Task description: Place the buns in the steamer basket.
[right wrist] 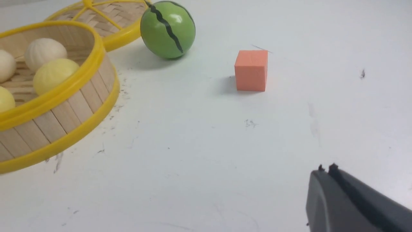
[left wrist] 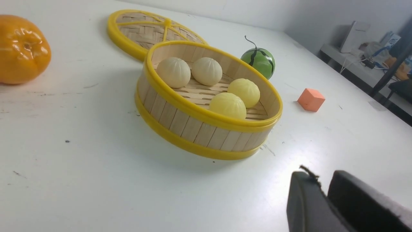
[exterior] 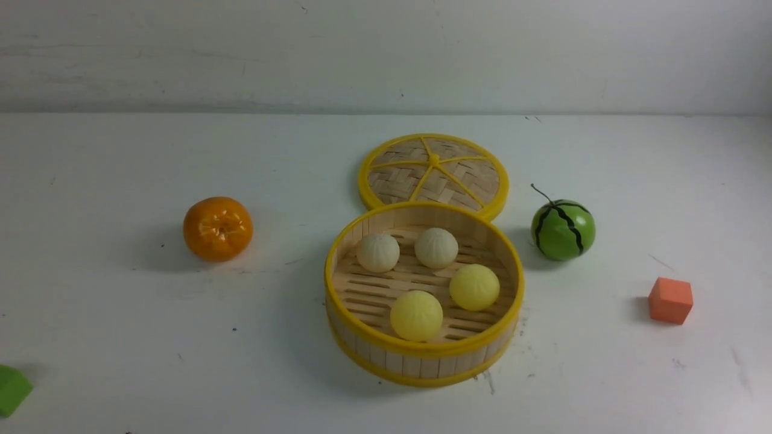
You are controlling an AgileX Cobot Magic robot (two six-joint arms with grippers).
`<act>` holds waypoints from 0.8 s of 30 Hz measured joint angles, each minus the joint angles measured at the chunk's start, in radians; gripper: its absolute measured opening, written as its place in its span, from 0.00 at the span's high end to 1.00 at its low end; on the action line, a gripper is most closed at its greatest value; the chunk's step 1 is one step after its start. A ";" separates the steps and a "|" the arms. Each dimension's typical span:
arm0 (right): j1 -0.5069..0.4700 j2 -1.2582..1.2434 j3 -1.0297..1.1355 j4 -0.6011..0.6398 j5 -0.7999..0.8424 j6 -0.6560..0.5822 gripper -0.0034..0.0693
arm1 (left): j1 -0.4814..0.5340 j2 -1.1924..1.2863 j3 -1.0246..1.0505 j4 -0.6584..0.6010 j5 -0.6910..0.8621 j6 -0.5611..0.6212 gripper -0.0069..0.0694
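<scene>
The left claw hangs over bare tabletop, its two dark fingers a little apart with nothing between them. The right claw is pressed together and empty too, near the orange cube.

Out from them sits the steamer basket, and all four buns lie on its slatted floor: two cream-white buns toward the back and two pale yellow buns toward the front. The woven lid lies flat behind the basket, touching its far rim. An orange and a watermelon ball stand off to either side.

The job looks done to me. The remaining risk is a careless arm clipping the basket wall and tipping it, which would roll the light buns out.
</scene>
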 joint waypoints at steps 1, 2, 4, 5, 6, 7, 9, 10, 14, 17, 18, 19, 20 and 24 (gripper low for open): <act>0.000 0.000 0.000 0.002 0.000 0.000 0.98 | 0.000 0.000 0.000 0.000 0.000 0.000 0.77; 0.000 0.000 0.000 0.003 0.000 0.000 0.98 | 0.000 0.000 0.000 0.000 0.000 0.000 0.77; 0.000 0.000 0.000 0.003 0.000 0.000 0.98 | 0.000 0.000 0.000 0.000 0.000 0.000 0.76; 0.000 0.000 0.000 0.003 0.000 0.000 0.98 | 0.000 0.000 0.000 0.000 0.000 0.000 0.76; 0.000 0.000 -0.001 0.003 0.000 0.000 0.98 | 0.000 0.000 0.000 0.000 0.000 0.000 0.76; 0.000 0.000 -0.001 0.003 0.000 0.000 0.98 | 0.000 0.000 0.000 0.000 0.000 0.000 0.76; 0.000 0.000 -0.001 0.003 0.000 0.000 0.98 | 0.000 0.000 0.000 0.000 0.000 0.000 0.76; 0.000 0.000 -0.001 0.005 0.000 0.000 0.98 | 0.000 0.000 0.000 0.000 0.000 0.000 0.76; 0.000 0.000 -0.001 0.006 0.001 0.000 0.97 | 0.000 0.000 0.000 0.000 0.000 0.000 0.75; 0.000 0.000 -0.001 0.006 0.001 0.000 0.97 | 0.000 0.000 0.000 0.000 0.000 0.000 0.75; 0.000 0.000 -0.001 0.006 0.001 0.000 0.97 | 0.000 0.000 0.000 0.000 0.000 0.000 0.75; 0.000 0.000 -0.001 0.006 0.001 0.000 0.97 | 0.000 -0.002 0.000 0.005 -0.003 0.001 0.75; 0.000 0.000 -0.001 0.006 0.001 0.000 0.97 | 0.001 -0.004 0.001 0.012 -0.010 0.005 0.75; 0.000 0.000 -0.001 0.006 0.001 0.000 0.97 | 0.103 -0.021 0.010 0.022 -0.034 0.003 0.75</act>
